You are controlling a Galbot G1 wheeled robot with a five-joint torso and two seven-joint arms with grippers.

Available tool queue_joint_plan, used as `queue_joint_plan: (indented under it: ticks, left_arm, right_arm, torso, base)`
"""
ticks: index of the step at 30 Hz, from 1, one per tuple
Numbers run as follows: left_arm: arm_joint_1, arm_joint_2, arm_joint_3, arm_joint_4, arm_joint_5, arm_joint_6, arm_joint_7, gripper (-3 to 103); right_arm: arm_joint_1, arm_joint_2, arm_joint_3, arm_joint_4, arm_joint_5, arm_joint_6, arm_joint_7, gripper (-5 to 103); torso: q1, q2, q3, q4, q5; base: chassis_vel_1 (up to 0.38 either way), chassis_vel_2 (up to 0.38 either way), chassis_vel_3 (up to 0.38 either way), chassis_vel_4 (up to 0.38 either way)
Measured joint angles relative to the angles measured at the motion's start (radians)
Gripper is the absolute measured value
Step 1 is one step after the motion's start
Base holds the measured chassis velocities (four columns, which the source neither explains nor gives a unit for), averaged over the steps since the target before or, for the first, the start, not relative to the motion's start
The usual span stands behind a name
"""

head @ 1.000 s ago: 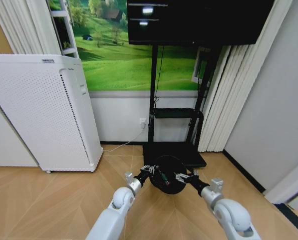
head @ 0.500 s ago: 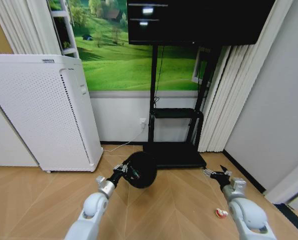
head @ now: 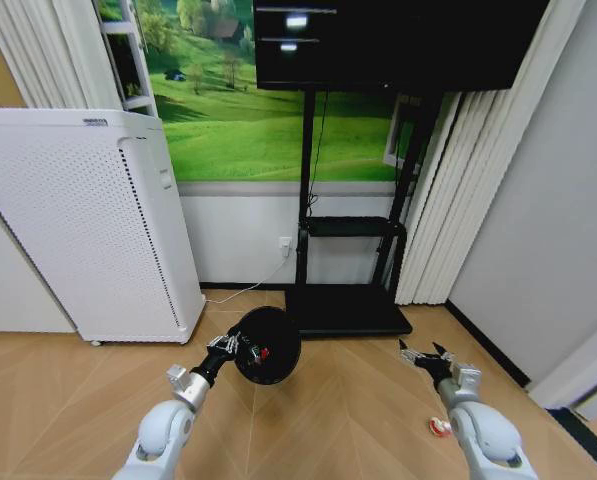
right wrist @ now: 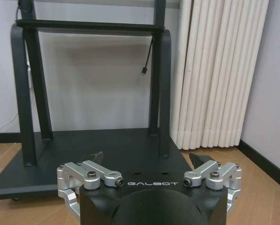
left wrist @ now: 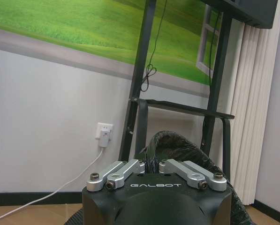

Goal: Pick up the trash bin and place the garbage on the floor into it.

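The left gripper (head: 228, 346) has its fingers clamped on the small black round mesh trash bin (head: 265, 345), lifted above the tan herringbone parquet floor (head: 58, 400), while the right gripper (head: 422, 357) hangs spread wide near the red-white scrap (head: 439, 427).

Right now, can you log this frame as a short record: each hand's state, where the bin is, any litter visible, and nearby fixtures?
left hand: shut on the trash bin's rim
trash bin: held off the floor, tilted, mouth toward the camera, something red inside
right hand: open, empty, above the floor
garbage: red-white scrap on the floor beside the right arm
fixtures: white appliance, black TV stand
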Motion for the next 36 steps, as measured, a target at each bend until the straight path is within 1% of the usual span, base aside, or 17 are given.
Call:
queue_joint_plan:
  ticks: [2, 5, 11, 13, 17, 18, 19, 21, 22, 23, 26, 29, 30, 31, 33, 34, 36]
  left_arm:
    - [-0.007, 0.0, 0.003, 0.002, -0.002, 0.001, -0.001, 7]
    - [-0.011, 0.0, 0.005, 0.003, -0.002, 0.003, -0.002, 7]
    - [-0.008, -0.003, 0.007, 0.0, -0.001, 0.005, -0.005, 7]
    - [-0.006, -0.004, 0.008, -0.002, 0.001, 0.006, -0.005, 7]
    - [-0.002, -0.005, 0.008, -0.007, 0.002, 0.007, -0.008, 7]
    - [-0.002, -0.005, 0.009, -0.009, 0.003, 0.008, -0.009, 7]
    - [-0.002, -0.005, 0.009, -0.009, 0.003, 0.008, -0.009, 7]
    - [-0.002, -0.005, 0.009, -0.012, 0.003, 0.009, -0.009, 7]
    - [-0.002, -0.005, 0.009, -0.014, 0.003, 0.011, -0.013, 7]
    - [-0.003, -0.006, 0.011, -0.016, 0.003, 0.012, -0.017, 7]
    - [-0.004, -0.009, 0.012, -0.018, 0.003, 0.013, -0.019, 7]
    - [-0.004, -0.014, 0.014, -0.018, 0.006, 0.013, -0.02, 7]
    - [-0.004, -0.018, 0.017, -0.018, 0.009, 0.013, -0.02, 7]
    - [-0.004, -0.018, 0.017, -0.018, 0.009, 0.013, -0.02, 7]
    - [-0.007, -0.022, 0.02, -0.018, 0.01, 0.013, -0.02, 7]
    - [-0.007, -0.022, 0.02, -0.018, 0.01, 0.013, -0.02, 7]
    - [-0.011, -0.022, 0.02, -0.019, 0.009, 0.013, -0.023, 7]
  right_arm:
    - [0.0, -0.004, 0.0, 0.0, 0.011, -0.002, -0.003, 100]
    - [0.001, -0.007, 0.0, 0.0, 0.022, -0.004, -0.005, 100]
    - [0.007, -0.014, -0.004, -0.006, 0.035, -0.005, -0.013, 100]
    - [0.008, -0.016, -0.007, -0.012, 0.036, -0.005, -0.015, 100]
    - [0.009, -0.019, -0.007, -0.016, 0.038, -0.004, -0.024, 100]
    - [0.008, -0.019, -0.008, -0.018, 0.037, -0.003, -0.024, 100]
    - [0.008, -0.019, -0.008, -0.018, 0.037, -0.003, -0.024, 100]
    - [0.008, -0.019, -0.009, -0.021, 0.036, 0.005, -0.024, 100]
    - [0.005, -0.017, -0.014, -0.025, 0.033, 0.025, -0.024, 100]
    - [-0.003, -0.014, -0.018, -0.027, 0.027, 0.044, -0.025, 100]
    - [-0.023, -0.009, -0.03, -0.027, 0.022, 0.053, -0.036, 100]
    - [-0.055, -0.001, -0.043, -0.022, 0.007, 0.031, -0.086, 100]
    - [-0.074, 0.004, -0.053, -0.031, -0.031, 0.018, -0.128, 100]
    - [-0.074, 0.004, -0.053, -0.031, -0.031, 0.018, -0.128, 100]
    - [-0.089, 0.013, -0.067, -0.069, -0.11, 0.009, -0.204, 100]
    - [-0.089, 0.013, -0.067, -0.069, -0.11, 0.009, -0.204, 100]
    - [-0.091, 0.023, -0.081, -0.142, -0.202, 0.045, -0.322, 100]
  torso:
    - [0.0, 0.0, 0.0, 0.0003, 0.0003]
    - [0.0, 0.0, 0.0, -0.0001, -0.0001]
    - [0.0, 0.0, 0.0, 0.0007, 0.0]
    - [0.0, 0.0, 0.0, 0.0, -0.0002]
    - [0.0, 0.0, 0.0, 0.0006, 0.0004]
    - [0.0, 0.0, 0.0, -0.0001, -0.0003]
    - [0.0, 0.0, 0.0, -0.0001, -0.0003]
    - [0.0, 0.0, 0.0, 0.0003, 0.0]
    - [0.0, 0.0, 0.0, 0.0003, 0.0005]
    - [0.0, 0.0, 0.0, -0.0001, -0.0002]
    - [0.0, 0.0, 0.0, 0.0003, 0.0006]
    - [0.0, 0.0, 0.0, 0.0002, -0.0003]
    - [0.0, 0.0, 0.0, -0.0003, 0.0]
    - [0.0, 0.0, 0.0, -0.0003, 0.0]
    - [0.0, 0.0, 0.0, 0.0, -0.0003]
    - [0.0, 0.0, 0.0, 0.0, -0.0003]
    - [0.0, 0.0, 0.0, 0.0007, 0.0]
  base:
    - [-0.194, -0.186, 0.186, 0.18]
    - [-0.216, -0.206, 0.207, 0.243]
    - [-0.281, -0.258, 0.251, 0.261]
    - [-0.304, -0.305, 0.302, 0.32]
    - [-0.337, -0.342, 0.332, 0.344]
    - [-0.381, -0.379, 0.352, 0.376]
    - [-0.381, -0.379, 0.352, 0.376]
    - [-0.372, -0.363, 0.387, 0.376]
    - [-0.372, -0.341, 0.374, 0.38]
    - [-0.332, -0.298, 0.314, 0.315]
    - [-0.286, -0.28, 0.295, 0.276]
    - [-0.096, -0.211, 0.16, 0.117]
    - [-0.003, -0.062, 0.052, -0.027]
    - [-0.003, -0.062, 0.052, -0.027]
    - [0.004, 0.009, -0.036, -0.036]
    - [0.009, 0.018, -0.073, -0.073]
    - [0.079, 0.112, -0.061, -0.06]
